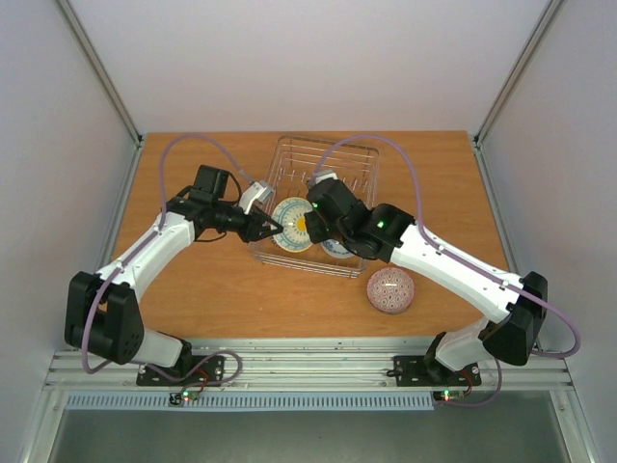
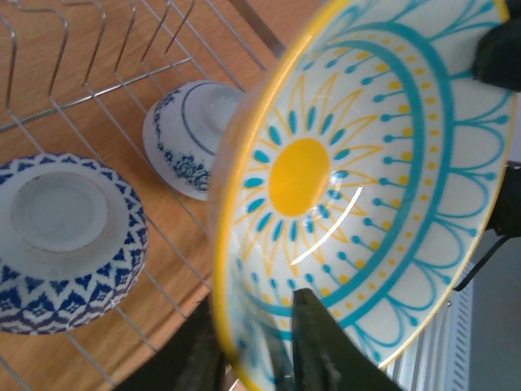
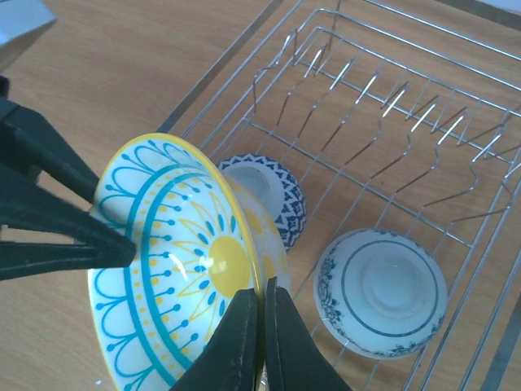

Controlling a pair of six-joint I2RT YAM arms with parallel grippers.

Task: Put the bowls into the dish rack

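1. From the top camera I see both arms meeting over the near-left part of the dish rack (image 1: 326, 172), which sits mid-desk toward the far edge. The left gripper (image 1: 277, 228) and the right gripper (image 1: 310, 229) each close on opposite sides of the yellow-rimmed bowl (image 1: 292, 224). The bowl is tipped, its patterned inside showing to this camera, and the line between the two grips runs left to right. A pink bowl (image 1: 390, 290) lies upside down on the desk (image 1: 193, 289), outside the rack, toward the near-right.

2. On my left wrist view the left gripper (image 2: 256, 342) is clenched on the lower rim of the yellow-rimmed bowl (image 2: 358, 187), one finger across the inside and one behind. The bowl fills much of the right half of the frame, standing on edge with its inside toward the lens. A finger of the right gripper (image 2: 498, 53) touches the rim at the top right. Below, inside the dish rack (image 2: 98, 90), a blue zigzag bowl (image 2: 65, 244) and a blue floral bowl (image 2: 187, 138) lie upside down, apart.

3. On my right wrist view the right gripper (image 3: 262, 301) is nearly shut, with the thin rim of the yellow-rimmed bowl (image 3: 175, 261) pinched between its fingers. The left gripper (image 3: 106, 220) pinches the opposite rim. The blue zigzag bowl (image 3: 273, 191) sits just behind it and the blue floral bowl (image 3: 381, 289) beside that, both in the dish rack (image 3: 374, 90).
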